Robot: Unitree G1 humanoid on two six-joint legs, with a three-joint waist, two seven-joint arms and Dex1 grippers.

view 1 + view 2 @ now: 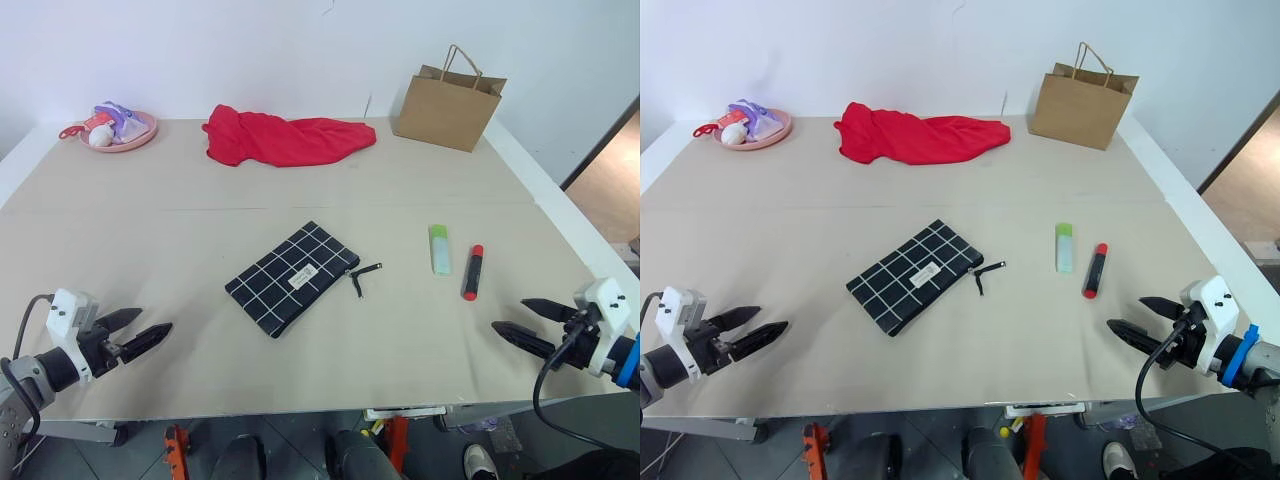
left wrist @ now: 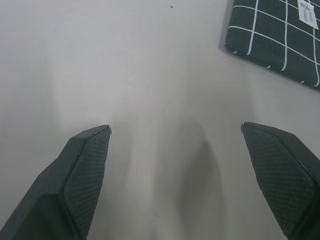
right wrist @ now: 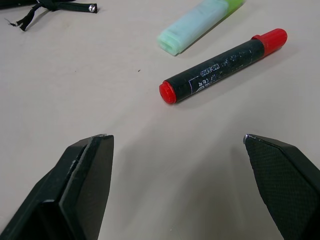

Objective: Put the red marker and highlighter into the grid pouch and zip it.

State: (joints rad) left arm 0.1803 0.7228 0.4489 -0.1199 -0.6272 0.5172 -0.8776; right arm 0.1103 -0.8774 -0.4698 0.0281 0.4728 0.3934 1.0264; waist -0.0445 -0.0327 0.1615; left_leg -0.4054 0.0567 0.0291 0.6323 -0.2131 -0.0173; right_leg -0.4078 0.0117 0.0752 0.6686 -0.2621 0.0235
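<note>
Both the left gripper (image 1: 148, 332) and right gripper (image 1: 519, 323) hover wide-jawed and empty over the desk's (image 1: 400, 180) near edge. The grid pouch (image 1: 290, 277) lies mid-desk; the highlighter (image 1: 439, 249) and red marker (image 1: 472, 272) sit side by side toward the right edge. The round marker might roll off if nudged, though open room surrounds everything.

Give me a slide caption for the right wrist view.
Open right gripper facing the red marker and highlighter on the table.

A wide beige table (image 1: 180, 250) stands against a plain white wall (image 1: 250, 50), with wooden floor (image 1: 610, 190) to the right.
</note>
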